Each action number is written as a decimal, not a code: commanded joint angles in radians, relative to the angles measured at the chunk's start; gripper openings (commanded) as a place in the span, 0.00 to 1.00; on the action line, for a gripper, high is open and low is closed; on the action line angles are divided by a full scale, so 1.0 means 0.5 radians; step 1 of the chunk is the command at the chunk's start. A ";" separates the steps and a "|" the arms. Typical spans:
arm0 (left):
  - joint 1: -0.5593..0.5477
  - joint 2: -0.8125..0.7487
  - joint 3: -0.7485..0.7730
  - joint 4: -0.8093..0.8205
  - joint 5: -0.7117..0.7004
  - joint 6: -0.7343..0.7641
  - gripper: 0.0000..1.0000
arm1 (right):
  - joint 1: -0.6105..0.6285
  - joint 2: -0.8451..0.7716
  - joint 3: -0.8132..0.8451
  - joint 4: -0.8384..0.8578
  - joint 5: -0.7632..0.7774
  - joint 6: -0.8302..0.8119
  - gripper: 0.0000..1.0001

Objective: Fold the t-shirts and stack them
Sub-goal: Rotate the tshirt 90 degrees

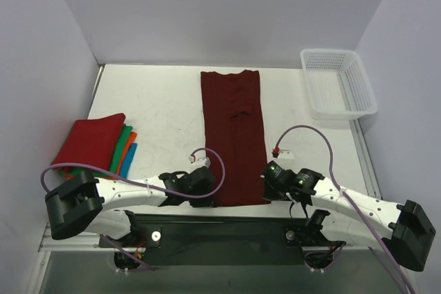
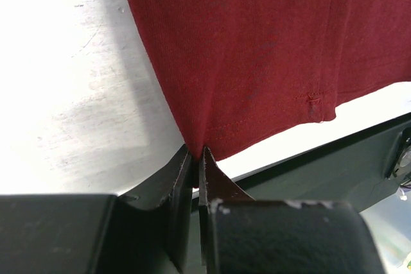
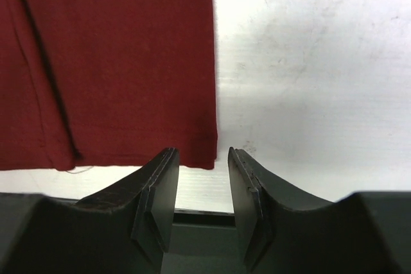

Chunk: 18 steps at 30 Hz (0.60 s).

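1. The maroon t-shirt (image 1: 233, 135) lies flat on the white table (image 1: 158, 101) as a long narrow strip. It runs from the far side down to the near edge, about midway between the two arms.
2. The left end effector (image 2: 196, 152) is at the strip's near-left corner. Its fingers are pressed almost together with the hemmed corner of the maroon cloth pinched between them, and the fabric puckers into a small ridge at the tips.
3. The right end effector (image 3: 202, 155) sits at the near-right corner with its fingers apart and nothing between them. The corner of the hem lies just beyond the gap, flat on the table.
4. At the left side of the table, well apart from the strip, is a pile of folded shirts. A red t-shirt (image 1: 89, 141) is on top, and the edges of a green t-shirt (image 1: 122, 144), an orange t-shirt (image 1: 128, 151) and a blue t-shirt (image 1: 129, 160) fan out beneath it.
5. A white mesh basket (image 1: 342, 110) stands in the far right corner.
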 commanded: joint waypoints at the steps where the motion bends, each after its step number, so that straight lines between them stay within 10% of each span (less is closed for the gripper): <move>1: -0.015 -0.021 -0.043 -0.210 -0.040 0.018 0.08 | 0.090 0.047 0.108 -0.115 0.248 0.114 0.37; 18: -0.015 -0.043 -0.086 -0.176 -0.028 0.000 0.08 | 0.342 0.471 0.227 -0.057 0.306 0.209 0.27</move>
